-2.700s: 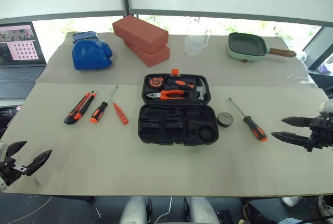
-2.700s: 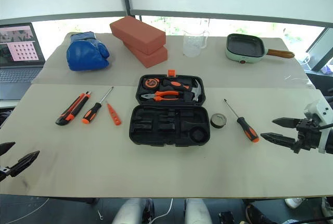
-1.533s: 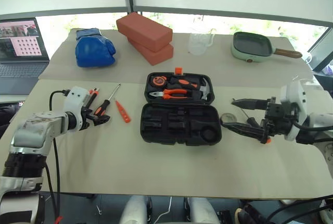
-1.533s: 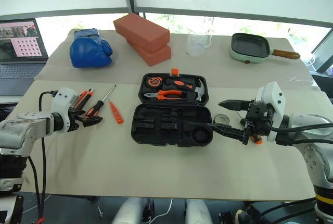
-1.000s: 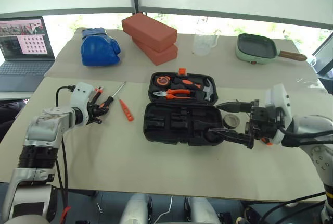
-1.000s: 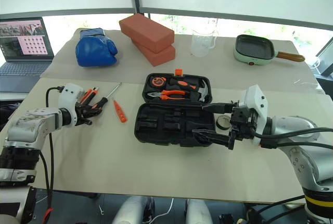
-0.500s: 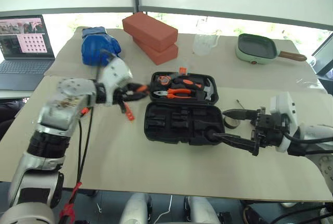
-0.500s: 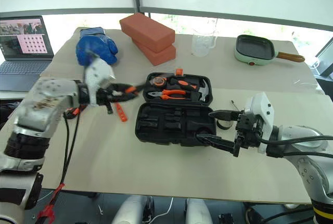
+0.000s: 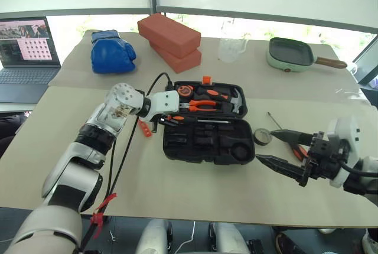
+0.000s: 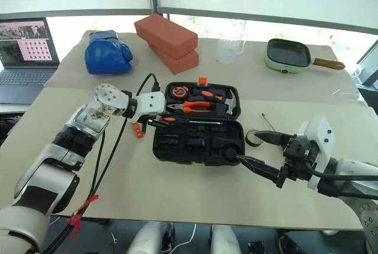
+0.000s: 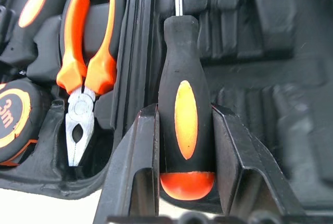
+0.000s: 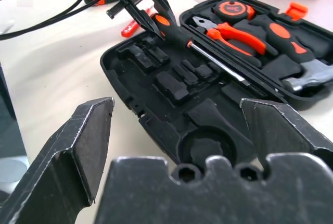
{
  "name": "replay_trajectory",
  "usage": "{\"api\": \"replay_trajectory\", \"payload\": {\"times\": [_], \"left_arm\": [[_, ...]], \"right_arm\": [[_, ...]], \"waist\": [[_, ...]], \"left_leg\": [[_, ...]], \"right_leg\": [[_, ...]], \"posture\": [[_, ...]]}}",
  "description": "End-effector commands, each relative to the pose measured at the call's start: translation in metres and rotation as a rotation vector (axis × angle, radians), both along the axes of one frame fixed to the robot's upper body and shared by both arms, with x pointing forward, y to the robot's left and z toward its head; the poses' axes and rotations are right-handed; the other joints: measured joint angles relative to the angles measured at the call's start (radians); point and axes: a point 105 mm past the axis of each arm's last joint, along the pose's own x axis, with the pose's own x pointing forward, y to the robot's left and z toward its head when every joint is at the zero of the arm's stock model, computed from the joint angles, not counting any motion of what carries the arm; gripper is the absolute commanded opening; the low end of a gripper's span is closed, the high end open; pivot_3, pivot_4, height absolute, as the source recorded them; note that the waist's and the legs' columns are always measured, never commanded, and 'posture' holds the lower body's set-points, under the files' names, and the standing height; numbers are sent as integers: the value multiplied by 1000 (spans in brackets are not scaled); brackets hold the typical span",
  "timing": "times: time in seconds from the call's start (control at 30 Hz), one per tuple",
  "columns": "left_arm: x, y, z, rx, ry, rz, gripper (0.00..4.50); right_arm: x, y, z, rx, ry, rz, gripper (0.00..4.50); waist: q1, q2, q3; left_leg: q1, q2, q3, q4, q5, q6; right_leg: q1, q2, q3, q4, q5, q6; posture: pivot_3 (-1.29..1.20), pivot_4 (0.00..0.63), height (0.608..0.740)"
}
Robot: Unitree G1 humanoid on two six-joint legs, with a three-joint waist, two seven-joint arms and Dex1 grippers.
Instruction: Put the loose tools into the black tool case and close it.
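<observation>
1. Your black tool case [image 9: 205, 125] lies open at table centre. The upper half has pliers [image 9: 198, 104], a tape measure [image 9: 185, 91] and a hammer [image 9: 233, 101] seated. The lower half's recesses look mostly empty.
2. A screwdriver [image 11: 184, 112] w/ black-orange handle is in your left gripper [image 9: 167, 118]. The jaws are clamped on the handle, and the shaft lies along the hinge line between the case halves.
3. The tester pen [image 9: 144, 129] lies on the table just left of the case, partly behind the L arm.
4. The black tape roll [image 9: 263, 136] sits just right of the case. A 2nd screwdriver [image 9: 284, 137] is beside it; its handle is partly hidden by the R gripper.
5. Your right gripper [image 9: 279, 150] hangs near the case's lower right corner w/ jaws spread wide, holding nothing.
6. Background, far side of the table: red bricks [image 9: 170, 41], blue boxing glove [image 9: 111, 55], measuring jug [image 9: 232, 49], green pan [image 9: 292, 57] and, off to the left, a laptop [image 9: 28, 49].
</observation>
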Motion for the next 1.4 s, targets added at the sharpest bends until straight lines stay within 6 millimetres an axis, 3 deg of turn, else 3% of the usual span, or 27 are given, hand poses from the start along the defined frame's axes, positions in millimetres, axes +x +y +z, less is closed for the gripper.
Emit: {"api": "replay_trajectory", "payload": {"times": [0.03, 0.3, 0.37, 0.4, 0.6, 0.77, 0.87, 1.2, 1.4], "left_arm": [[6, -4, 13, -9, -56, -27, 864], [11, -8, 6, -4, -28, -22, 864], [12, -9, 5, -6, -29, -14, 1866], [13, -9, 5, -8, -29, -10, 2033], [7, -18, 22, -72, -23, -44, 4286], [-3, -26, 29, -87, -15, -94, 4401], [0, -28, 26, -81, -30, -89, 3680], [12, -29, 13, -73, -36, -40, 113], [10, -31, -4, -24, -1, -45, 28]], "right_arm": [[-3, 1, 11, 3, -61, -16, 4500], [-2, 3, 10, -1, -69, -30, 4500], [-3, 5, 8, -3, -62, -19, 4500], [-4, 6, 8, 2, -61, -13, 4500], [-6, 11, 10, 29, -54, 5, 4500], [-2, 11, 10, 27, -56, 3, 4500], [0, 11, 11, 24, -64, 1, 4500], [1, 9, 8, 25, -63, -25, 4500], [-1, 9, 6, 40, -58, -46, 4500]], "waist": [[-1, 0, 0], [-2, 0, 0], [-3, 0, 0], [-3, 0, 0], [-3, 0, 0], [-4, 0, 0], [-5, 0, 0], [-2, 0, 0], [-3, 0, 0]], "left_leg": [[0, 0, 0, 0, 0, 0], [0, 0, 0, 1, 0, 0], [-1, 0, 0, 2, 0, 1], [-1, 0, 0, 2, 0, 1], [-1, 0, -1, 3, 0, 1], [-1, 1, -1, 3, -1, 1], [-1, 0, -1, 4, -1, 1], [-1, 0, -1, 4, -1, 1], [-1, 0, -1, 4, -1, 1]], "right_leg": [[0, 0, 0, 0, 0, 0], [0, 0, 0, 0, 0, 1], [0, 0, 0, 0, 0, 1], [0, 0, 0, 0, 0, 1], [0, 0, 0, 1, 1, 1], [0, 0, 0, 1, 1, 1], [1, 0, 0, 1, 1, 1], [0, 0, 0, 1, 1, 1], [0, 0, 0, 1, 1, 2]], "posture": [[0, 150, 738], [0, 150, 738], [0, 150, 738], [0, 150, 738], [0, 150, 738], [0, 150, 738], [0, 150, 738], [0, 150, 738], [0, 150, 738]]}}
